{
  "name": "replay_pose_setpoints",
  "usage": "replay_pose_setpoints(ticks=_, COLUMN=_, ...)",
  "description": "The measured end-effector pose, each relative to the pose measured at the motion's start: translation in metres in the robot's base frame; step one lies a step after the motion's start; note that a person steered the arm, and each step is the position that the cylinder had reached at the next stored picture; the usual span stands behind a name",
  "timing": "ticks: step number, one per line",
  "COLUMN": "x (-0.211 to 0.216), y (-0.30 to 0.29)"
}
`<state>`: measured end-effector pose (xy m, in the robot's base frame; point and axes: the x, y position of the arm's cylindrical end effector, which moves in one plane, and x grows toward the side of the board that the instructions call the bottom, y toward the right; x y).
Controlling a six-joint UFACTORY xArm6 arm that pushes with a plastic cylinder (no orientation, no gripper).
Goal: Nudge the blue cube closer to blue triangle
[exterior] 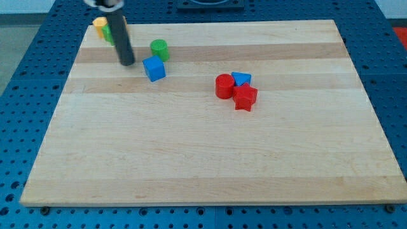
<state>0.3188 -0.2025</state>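
The blue cube [154, 69] sits on the wooden board [210, 159] in the upper left part. The blue triangle [241, 79] lies right of centre at the view's top, touching a red cylinder [224, 86] on its left and a red star-shaped block [245, 98] below it. My tip [128, 63] is just left of the blue cube, a small gap apart. The rod rises toward the view's top left.
A green cylinder [159, 49] stands just above the blue cube. A yellow block [100, 27] and a green block [109, 34] sit at the board's top left corner, partly hidden behind the rod. A blue perforated table surrounds the board.
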Motion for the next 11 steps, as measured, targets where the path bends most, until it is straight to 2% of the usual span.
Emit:
replay_pose_setpoints(ticks=1, x=0.020, y=-0.001)
replay_pose_setpoints(ticks=2, x=0.022, y=0.054)
replay_pose_setpoints(ticks=4, x=0.022, y=0.201)
replay_pose_setpoints(ticks=5, x=0.020, y=0.234)
replay_pose_setpoints(ticks=8, x=0.015, y=0.109)
replay_pose_setpoints(ticks=11, x=0.030, y=0.153)
